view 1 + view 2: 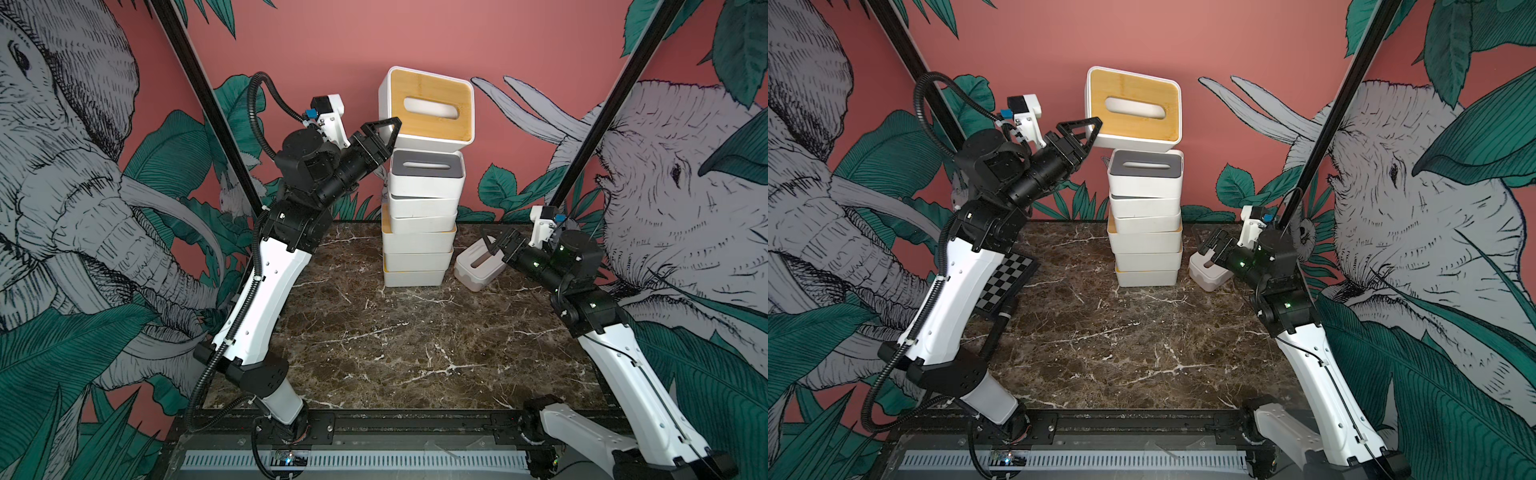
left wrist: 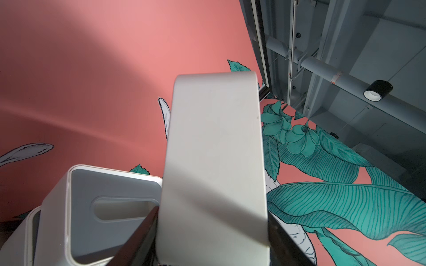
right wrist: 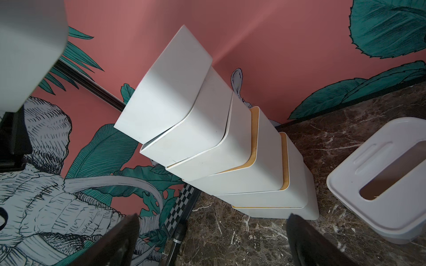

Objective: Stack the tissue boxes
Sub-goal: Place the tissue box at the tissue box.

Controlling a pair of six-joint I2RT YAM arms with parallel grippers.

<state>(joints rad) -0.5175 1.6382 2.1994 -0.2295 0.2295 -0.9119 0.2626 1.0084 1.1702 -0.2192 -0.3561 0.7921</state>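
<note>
Fingers of the left tool (image 1: 390, 139) clamp the left short end of a bamboo-lidded tissue box (image 1: 424, 89), held tilted just over the grey-lidded top of the six-box stack (image 1: 417, 241) at the counter's (image 1: 395, 353) back edge. The right tool (image 1: 496, 245), jaws wide and empty, hangs much higher than the white-lidded box (image 1: 467, 266) right of the stack; open counter spreads in front of both.

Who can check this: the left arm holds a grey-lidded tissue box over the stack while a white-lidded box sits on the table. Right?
One error: the held box in the left gripper has a bamboo lid, not grey, as both top views show. The stack and white-lidded box are as stated.
</note>
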